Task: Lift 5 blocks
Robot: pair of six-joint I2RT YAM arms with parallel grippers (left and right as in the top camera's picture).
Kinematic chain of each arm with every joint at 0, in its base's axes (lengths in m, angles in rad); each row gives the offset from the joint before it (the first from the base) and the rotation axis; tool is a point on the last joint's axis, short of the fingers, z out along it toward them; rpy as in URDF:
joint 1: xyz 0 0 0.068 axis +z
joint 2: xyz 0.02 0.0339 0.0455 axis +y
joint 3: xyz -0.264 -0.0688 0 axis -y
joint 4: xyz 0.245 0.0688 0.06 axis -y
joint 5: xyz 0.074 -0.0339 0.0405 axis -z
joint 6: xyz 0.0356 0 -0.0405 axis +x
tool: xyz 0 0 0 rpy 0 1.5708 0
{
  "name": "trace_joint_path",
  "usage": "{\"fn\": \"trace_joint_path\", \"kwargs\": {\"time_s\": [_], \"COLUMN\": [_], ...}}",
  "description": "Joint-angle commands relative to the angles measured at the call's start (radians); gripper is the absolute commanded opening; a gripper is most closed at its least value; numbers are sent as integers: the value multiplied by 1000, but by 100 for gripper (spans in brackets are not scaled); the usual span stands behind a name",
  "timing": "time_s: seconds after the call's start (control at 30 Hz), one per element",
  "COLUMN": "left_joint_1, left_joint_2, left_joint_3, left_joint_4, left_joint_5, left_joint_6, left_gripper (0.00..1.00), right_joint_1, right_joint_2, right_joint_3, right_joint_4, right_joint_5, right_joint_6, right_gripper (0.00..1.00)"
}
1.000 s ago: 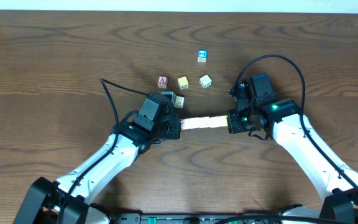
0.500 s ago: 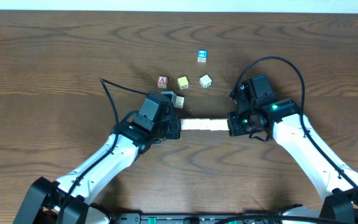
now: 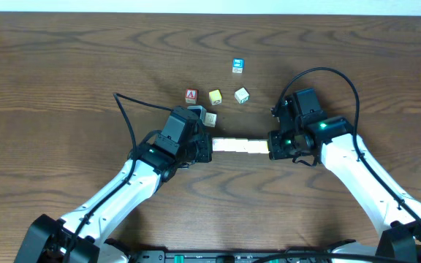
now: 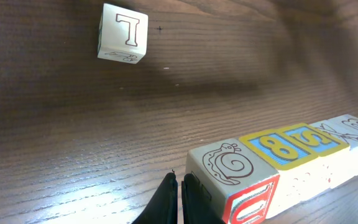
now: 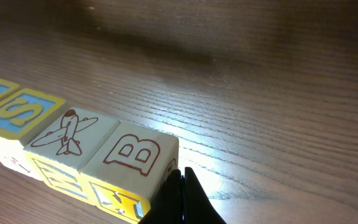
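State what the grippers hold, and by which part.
The row of blocks, squeezed endwise: shut left gripper against the snail block, shut right gripper against the B block.

light: bright, even | glare: tabletop (image 5: pixel 185 121) sheen (wrist views) | shadows: soft | focus: sharp

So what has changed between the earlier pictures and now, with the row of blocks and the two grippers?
Very little. The row of five blocks seems to have levelled: its right end, earlier slightly farther from the robot, came a bit nearer. The left arm's lower part shifted slightly outward. Nothing was taken or let go: the shut left gripper and right gripper stay pressed against the row's ends. The red A cube and blue cube did not move.
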Motion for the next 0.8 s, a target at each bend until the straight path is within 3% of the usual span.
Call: {"fn": "trace_joint_path", "kwargs": {"time_s": [0.0, 0.77], "left_joint_1": [-25, -25], "left_joint_2": [-21, -21], "left_joint_3": [64, 64], "left_joint_4": [26, 27], "left_joint_5": [127, 126], "left_joint_6": [-16, -53], "left_gripper": [7, 7], "right_joint_1": [44, 44], "right_joint_2": [-19, -19], "right_joint_3": [34, 35], "right_joint_4": [16, 27], "right_joint_5": [-208, -258], "right_joint_6": [36, 46], "right_gripper": [1, 1]}}
